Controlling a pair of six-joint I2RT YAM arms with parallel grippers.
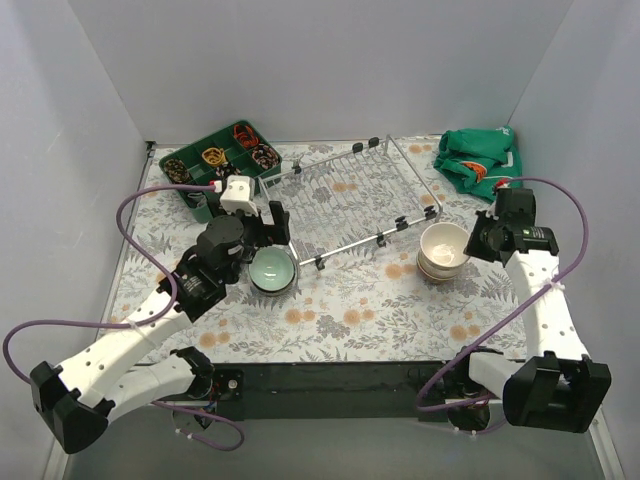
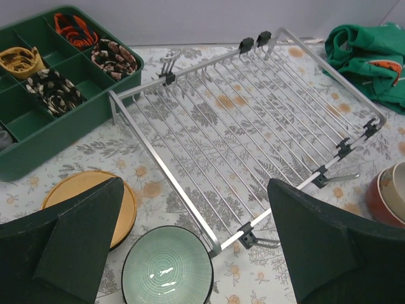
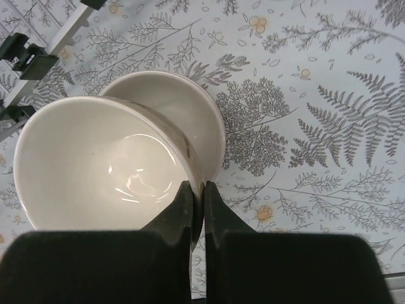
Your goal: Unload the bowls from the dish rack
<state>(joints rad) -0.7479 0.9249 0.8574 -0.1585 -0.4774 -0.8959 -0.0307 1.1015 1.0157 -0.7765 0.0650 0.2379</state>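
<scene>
The right gripper (image 3: 197,190) pinches the rim of a cream bowl (image 3: 107,164) atop a stack (image 1: 441,270) just right of the dish rack (image 2: 253,107) — the left gripper (image 2: 199,221), fingers spread, hangs over a mint-green bowl (image 2: 166,269) by the rack's near corner, beside what may be a tan bowl (image 2: 88,190).

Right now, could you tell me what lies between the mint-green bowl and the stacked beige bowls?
Near corner of the dish rack, then bare floral tabletop; top view.

Green tray (image 2: 63,136) (coiled bands inside) back left; green cloth (image 1: 478,160) back right.
</scene>
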